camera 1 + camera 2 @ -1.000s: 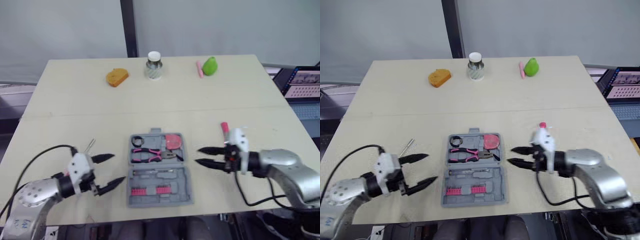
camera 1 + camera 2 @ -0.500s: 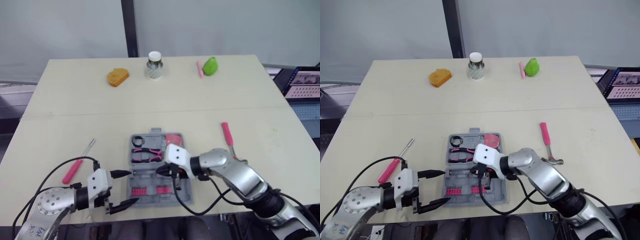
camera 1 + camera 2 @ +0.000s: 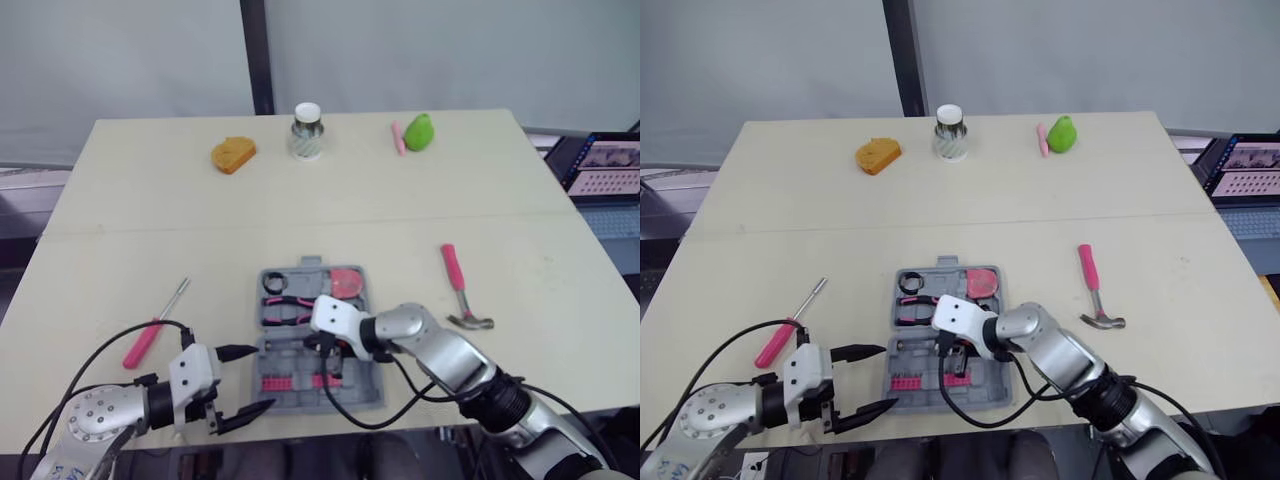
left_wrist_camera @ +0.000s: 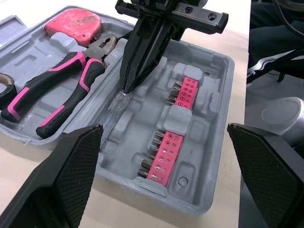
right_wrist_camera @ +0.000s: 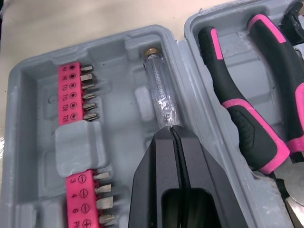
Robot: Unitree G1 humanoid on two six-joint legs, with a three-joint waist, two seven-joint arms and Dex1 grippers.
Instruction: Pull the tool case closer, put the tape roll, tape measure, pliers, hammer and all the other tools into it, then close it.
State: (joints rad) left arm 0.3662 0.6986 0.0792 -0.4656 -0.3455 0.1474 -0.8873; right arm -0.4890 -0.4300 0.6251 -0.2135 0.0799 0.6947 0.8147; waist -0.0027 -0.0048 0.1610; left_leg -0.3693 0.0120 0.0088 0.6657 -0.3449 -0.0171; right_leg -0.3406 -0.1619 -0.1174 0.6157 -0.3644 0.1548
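The right claw [image 5: 172, 129] has its two black fingers pressed together. Their tips touch one end of a clear-handled driver [image 5: 159, 90] lying in its groove in the tool case [image 4: 227, 80]; whether they pinch it or only press it down I cannot tell. In the head views the pink bit strips [image 5: 76, 95] lie just below that groove and the pliers [image 5: 237, 109] just above.

The left claw [image 3: 885, 377] hangs wide open at the case's lower-left corner. The case sits at lower centre, lid open, with the tape roll [image 3: 275, 281] and tape measure [image 3: 347, 282] seated in it.

Out on the table [image 3: 150, 200] are the hammer [image 3: 455, 275] at centre right and a pink screwdriver [image 3: 148, 340] at lower left (both well apart from the case).

Loading looks part done. Next, I judge, the right claw should lift clear, open, and take the hammer's pink handle.
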